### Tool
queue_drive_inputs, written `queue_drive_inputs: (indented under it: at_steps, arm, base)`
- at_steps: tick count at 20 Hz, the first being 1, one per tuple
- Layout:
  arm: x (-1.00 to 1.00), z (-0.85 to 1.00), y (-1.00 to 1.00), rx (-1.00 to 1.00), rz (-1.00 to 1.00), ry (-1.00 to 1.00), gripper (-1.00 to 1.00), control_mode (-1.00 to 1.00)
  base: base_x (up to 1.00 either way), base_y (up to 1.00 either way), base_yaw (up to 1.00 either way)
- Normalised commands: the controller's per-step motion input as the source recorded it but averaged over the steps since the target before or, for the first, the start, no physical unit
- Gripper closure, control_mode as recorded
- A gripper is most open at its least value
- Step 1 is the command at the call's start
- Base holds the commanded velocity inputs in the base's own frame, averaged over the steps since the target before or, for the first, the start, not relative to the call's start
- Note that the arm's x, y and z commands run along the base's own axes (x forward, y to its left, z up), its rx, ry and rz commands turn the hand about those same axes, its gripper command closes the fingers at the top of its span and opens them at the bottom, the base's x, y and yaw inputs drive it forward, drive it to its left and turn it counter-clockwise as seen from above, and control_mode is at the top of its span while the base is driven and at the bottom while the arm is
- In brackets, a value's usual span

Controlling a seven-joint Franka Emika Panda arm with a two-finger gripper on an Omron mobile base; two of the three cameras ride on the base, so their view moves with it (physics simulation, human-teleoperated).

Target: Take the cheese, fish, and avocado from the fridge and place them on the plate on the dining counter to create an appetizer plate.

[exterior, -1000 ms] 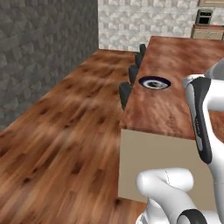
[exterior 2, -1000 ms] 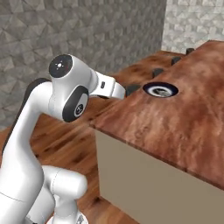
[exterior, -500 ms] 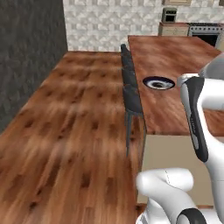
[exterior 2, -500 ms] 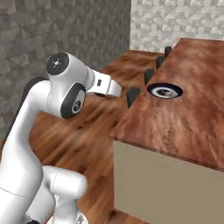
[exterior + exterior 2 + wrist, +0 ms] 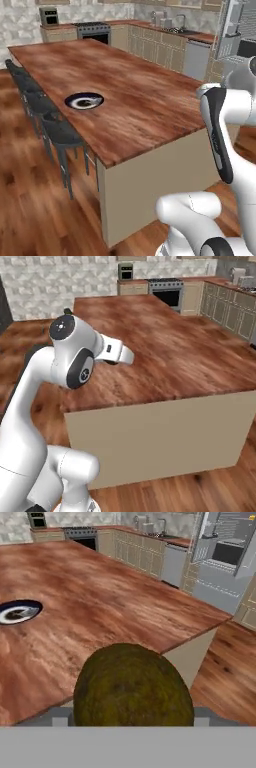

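Avocado (image 5: pixel 133 685) is held in the claw's wide-set jaws at tabletop (image 5: pixel 145 95) corner, w/ plate (image 5: pixel 19 611) seen well apart, ahead & to the left in hand view.

Both base views look down over the dining counter (image 5: pixel 145 100); hand view skims it closer.

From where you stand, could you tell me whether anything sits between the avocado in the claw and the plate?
Nothing visible does. The dark olive-brown round avocado sits in the claw, and bare reddish-brown wood counter top runs from it to the small round dark plate.
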Motion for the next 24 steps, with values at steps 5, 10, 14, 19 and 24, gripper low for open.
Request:
queue_drive_inputs:
  at_steps: [5, 10, 14, 19, 24]
  arm:
    - [0.00, 0.00, 0.00, 0.00, 0.00, 0.00, 1.00, 1.00]
    - [0.00, 0.00, 0.00, 0.00, 0.00, 0.00, 1.00, 1.00]
    - [0.00, 0.00, 0.00, 0.00, 0.00, 0.00, 1.00, 1.00]
    - [0.00, 0.00, 0.00, 0.00, 0.00, 0.00, 1.00, 1.00]
    - [0.00, 0.00, 0.00, 0.00, 0.00, 0.00, 1.00, 1.00]
  base:
    - [-0.01, 0.72, -0.74]
    - [-0.37, 0.99, -0.48]
    - [-0.72, 1.00, -0.21]
    - [-0.17, 1.00, -0.20]
    - [0.30, 1.00, -0.22]
